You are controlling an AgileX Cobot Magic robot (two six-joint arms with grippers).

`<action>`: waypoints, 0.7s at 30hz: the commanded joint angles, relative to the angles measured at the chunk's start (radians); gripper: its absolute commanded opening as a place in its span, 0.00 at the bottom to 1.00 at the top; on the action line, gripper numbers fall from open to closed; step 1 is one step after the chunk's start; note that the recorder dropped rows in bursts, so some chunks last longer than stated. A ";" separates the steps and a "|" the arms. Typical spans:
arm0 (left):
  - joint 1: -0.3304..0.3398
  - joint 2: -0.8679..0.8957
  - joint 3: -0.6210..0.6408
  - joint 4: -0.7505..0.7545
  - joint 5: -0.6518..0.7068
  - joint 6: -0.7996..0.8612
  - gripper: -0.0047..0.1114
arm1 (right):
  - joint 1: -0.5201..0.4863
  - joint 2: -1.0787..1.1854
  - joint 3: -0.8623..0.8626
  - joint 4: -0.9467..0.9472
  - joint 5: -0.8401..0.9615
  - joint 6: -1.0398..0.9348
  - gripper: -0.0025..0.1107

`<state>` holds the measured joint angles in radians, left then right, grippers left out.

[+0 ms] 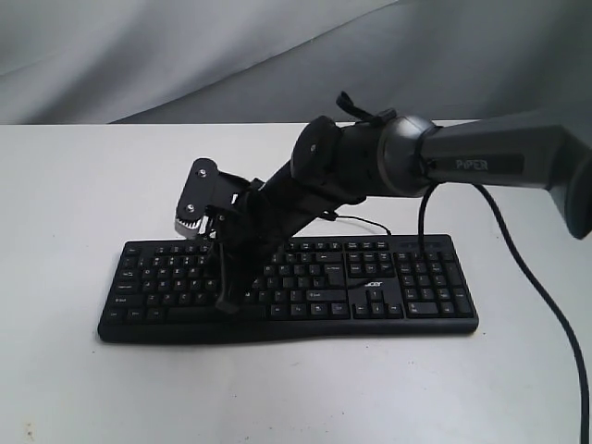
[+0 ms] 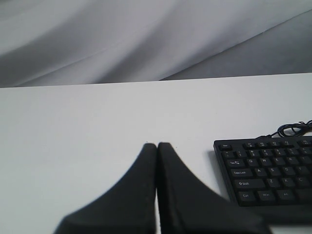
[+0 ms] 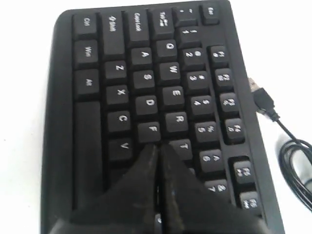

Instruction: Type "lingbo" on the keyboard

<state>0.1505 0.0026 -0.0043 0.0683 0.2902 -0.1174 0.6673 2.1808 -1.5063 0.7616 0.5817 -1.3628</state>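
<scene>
The black keyboard (image 1: 416, 287) lies across the white table, its number pad on the right. My right gripper (image 1: 226, 302) reaches over from the right and comes down on the left-middle letter keys. In the right wrist view the right gripper (image 3: 158, 147) is shut with nothing in it. Its tips sit on the keyboard (image 3: 146, 83) just past F, between V and T, and hide the key under them. My left gripper (image 2: 157, 145) is shut and empty. It hangs over bare table beside the left end of the keyboard (image 2: 268, 170). The exterior view does not show it.
The thin black cable (image 1: 370, 224) loops on the table behind the keyboard. In the right wrist view its USB plug (image 3: 261, 95) lies loose next to the coiled cable (image 3: 292, 151). A grey cloth backdrop (image 1: 185, 55) hangs behind the table's far edge.
</scene>
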 commanded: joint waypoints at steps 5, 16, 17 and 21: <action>0.002 -0.003 0.004 -0.008 -0.005 -0.004 0.04 | -0.089 -0.009 0.004 -0.042 0.005 0.017 0.02; 0.002 -0.003 0.004 -0.008 -0.005 -0.004 0.04 | -0.128 -0.009 0.020 -0.097 0.048 0.068 0.02; 0.002 -0.003 0.004 -0.008 -0.005 -0.004 0.04 | -0.128 -0.009 0.020 -0.095 0.056 0.068 0.02; 0.002 -0.003 0.004 -0.008 -0.005 -0.004 0.04 | -0.128 -0.009 0.020 -0.093 0.063 0.068 0.02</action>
<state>0.1505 0.0026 -0.0043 0.0683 0.2902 -0.1174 0.5453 2.1808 -1.4874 0.6679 0.6327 -1.2927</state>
